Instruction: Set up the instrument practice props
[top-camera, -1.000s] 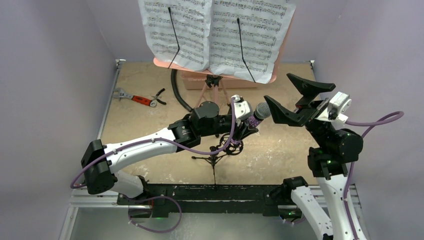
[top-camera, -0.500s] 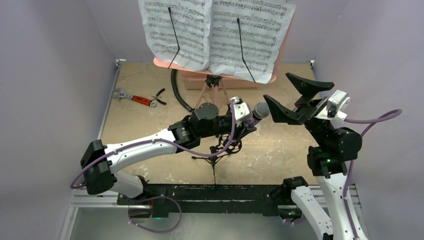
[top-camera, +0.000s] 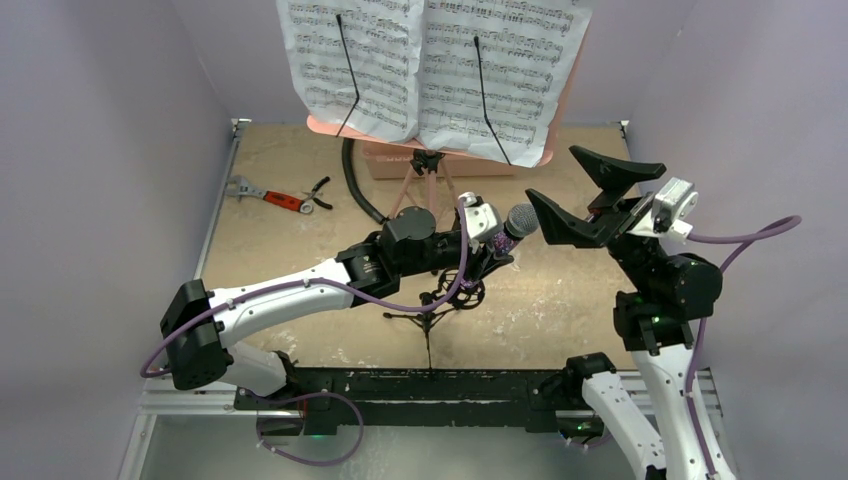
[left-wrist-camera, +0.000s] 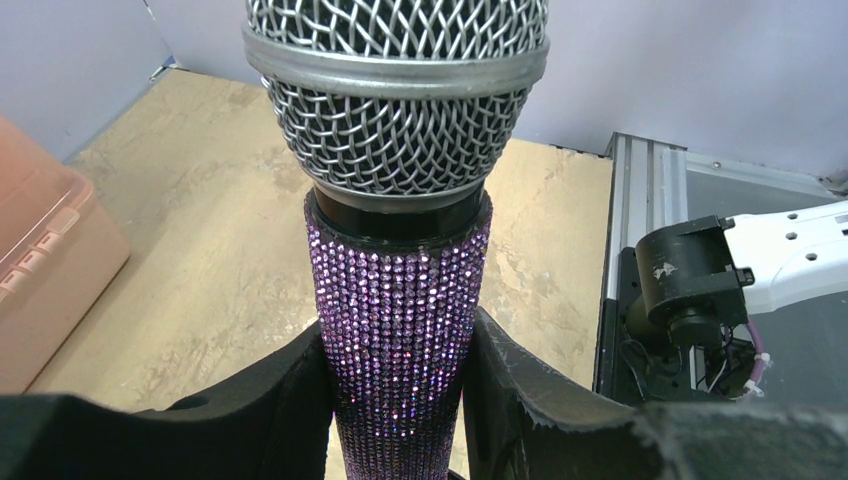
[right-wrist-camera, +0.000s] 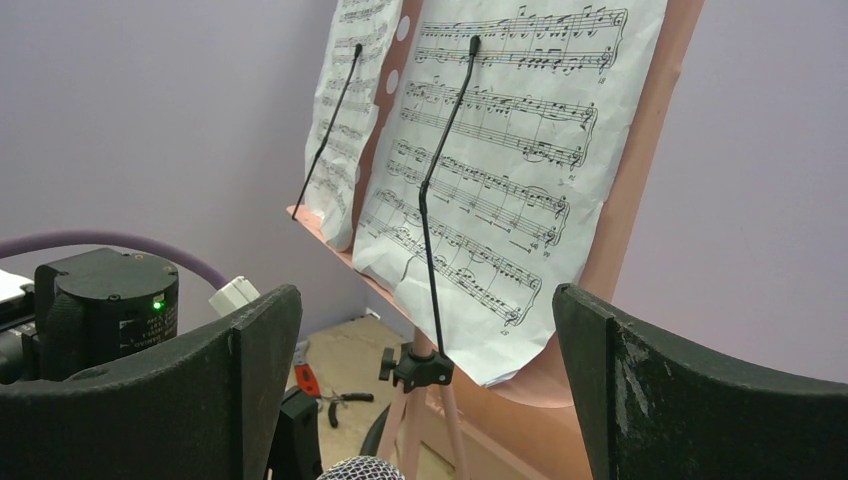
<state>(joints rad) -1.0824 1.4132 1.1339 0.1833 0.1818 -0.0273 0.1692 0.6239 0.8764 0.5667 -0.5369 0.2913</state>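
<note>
Lilac walls (top-camera: 100, 150) enclose tan tabletop (top-camera: 560, 290) bearing music stand (right-wrist-camera: 610, 200).

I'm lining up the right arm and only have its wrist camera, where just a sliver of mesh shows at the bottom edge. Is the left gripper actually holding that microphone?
Observer: Yes. In the left wrist view the left gripper is clamped on the microphone, on its purple glittery body just below the grey head.
Operator: Where's the mic stand?
Observer: The small black tripod mic stand stands on the table, partly under the left arm. The microphone's lower end is in its round holder.
Operator: How close is my gripper to the head?
Observer: From above, the right gripper is wide open. The head looks right beside the finger nearer the left arm, but it is lower down.
</note>
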